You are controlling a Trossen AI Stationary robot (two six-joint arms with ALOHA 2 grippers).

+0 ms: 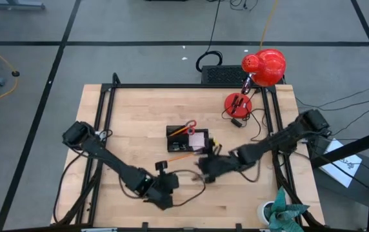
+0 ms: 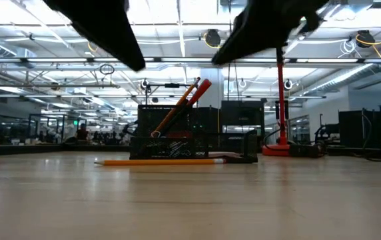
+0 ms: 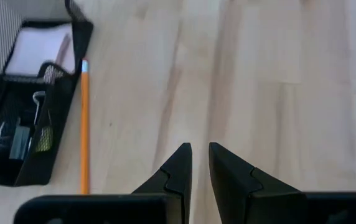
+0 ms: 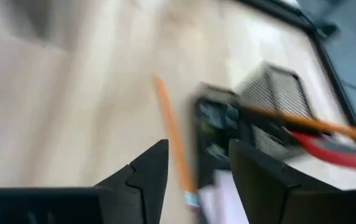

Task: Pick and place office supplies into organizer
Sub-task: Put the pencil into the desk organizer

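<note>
- Orange was the colour of the one supply not yet put away: a pencil [image 1: 183, 156] lay flat on the table [image 1: 139, 116], just beside the near side of the organizer [image 1: 186, 139].
- The organizer, a black mesh tray, stood near the middle of the table. Red-handled scissors [image 1: 189, 127] and another pencil leaned out of its taller section, a pale sticky-note pad [image 3: 41, 46] sat in one compartment, and binder clips [image 3: 17, 138] in another.
- The right gripper [image 4: 193, 168] was moving fast above the table just right of the loose pencil, jaws parted and empty, with the pencil showing between them in its wrist view.
- The left gripper [image 3: 200, 165] was moving over bare wood at the near left, jaws nearly together with only a narrow gap, holding nothing.
- Judged from this, the step in hand was the pickup of the loose pencil by the right arm.
- The next move called for lowering the open jaws astride the thin shaft, crosswise to its length, closing firmly without knocking the tray, then lifting and tipping the pencil upright into the taller section.
</note>
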